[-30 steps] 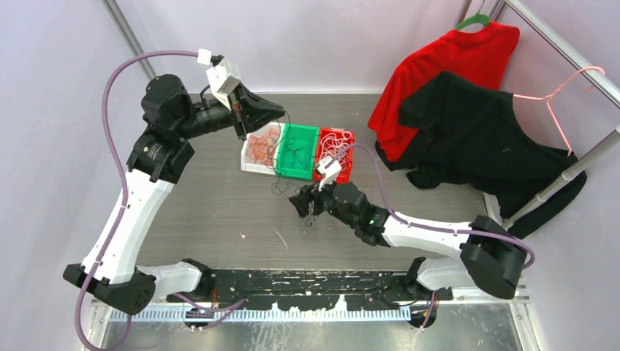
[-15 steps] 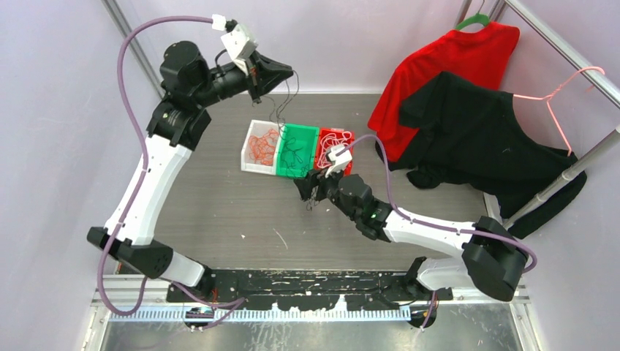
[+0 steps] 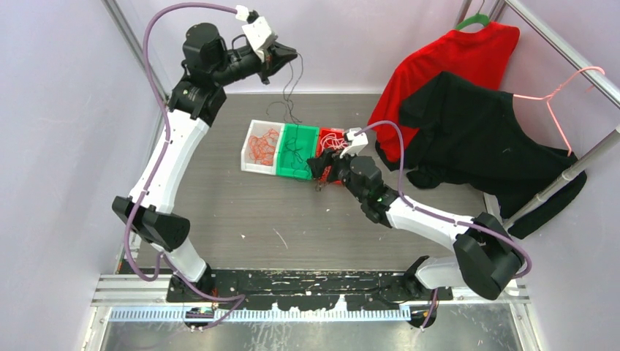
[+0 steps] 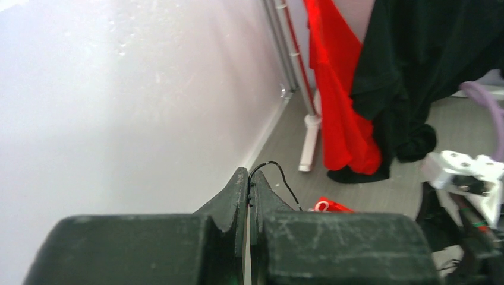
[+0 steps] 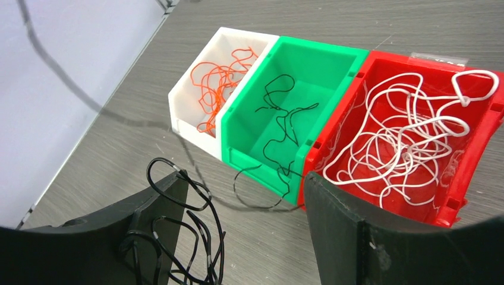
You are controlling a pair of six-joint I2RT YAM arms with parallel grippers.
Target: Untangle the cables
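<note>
Three bins sit side by side. The white bin (image 3: 252, 152) (image 5: 189, 100) holds orange cables (image 5: 217, 83). The green bin (image 3: 296, 153) (image 5: 249, 155) holds black cables (image 5: 282, 113), one strand looping over its front edge. The red bin (image 3: 338, 139) (image 5: 469, 172) holds white cables (image 5: 410, 136). My left gripper (image 3: 290, 54) (image 4: 248, 184) is high at the back, shut on a thin black cable (image 3: 291, 88) (image 4: 284, 178) that dangles down. My right gripper (image 3: 319, 171) (image 5: 243, 196) stands open just in front of the bins. A clump of black cables (image 5: 190, 237) hangs on its left finger.
A red shirt (image 3: 446, 66) and a black shirt (image 3: 475, 131) hang from a metal rack (image 3: 577, 164) at the right, reaching onto the table. Lilac walls close the back and left. The arms' base rail (image 3: 307, 281) runs along the near edge.
The left arm has swung toward the back, still holding the black strand above the bins. The right gripper has moved up-right, from in front of the green bin to near the red bin.
</note>
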